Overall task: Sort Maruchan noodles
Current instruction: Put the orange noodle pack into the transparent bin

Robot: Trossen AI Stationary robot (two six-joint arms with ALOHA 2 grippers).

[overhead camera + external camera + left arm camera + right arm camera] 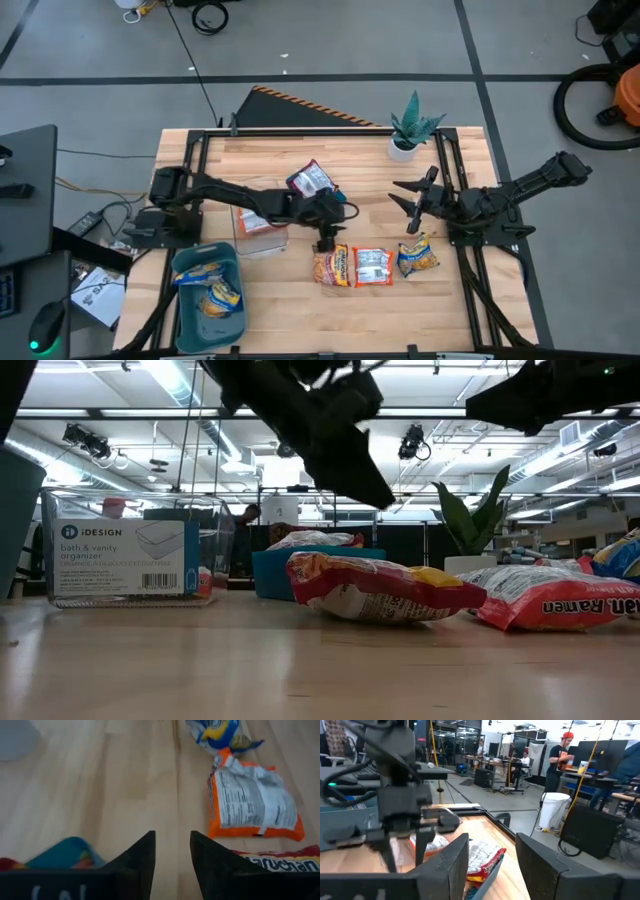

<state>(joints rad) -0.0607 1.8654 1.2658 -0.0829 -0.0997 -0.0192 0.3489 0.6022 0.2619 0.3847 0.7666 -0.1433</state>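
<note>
Three Maruchan packets lie flat in a row on the table: a red-and-white one point(332, 266) point(370, 586), an orange one point(372, 267) point(254, 804) and a yellow-and-blue one point(417, 256) point(219, 731). My left gripper point(325, 243) point(172, 857) hangs open, fingers pointing down, just above the far edge of the red-and-white packet, touching nothing. My right gripper point(410, 208) point(492, 865) hovers open, over the table behind the right part of the row. More packets lie in a near teal tray point(183, 298), a far teal tray point(300, 190) and a clear organizer point(262, 222).
A potted plant point(410, 130) stands at the far edge, right of centre. The clear organizer point(125, 555) sits left of centre, the far teal tray point(268, 575) behind the row. Bare wood lies near the row's front. People stand in the room beyond the table.
</note>
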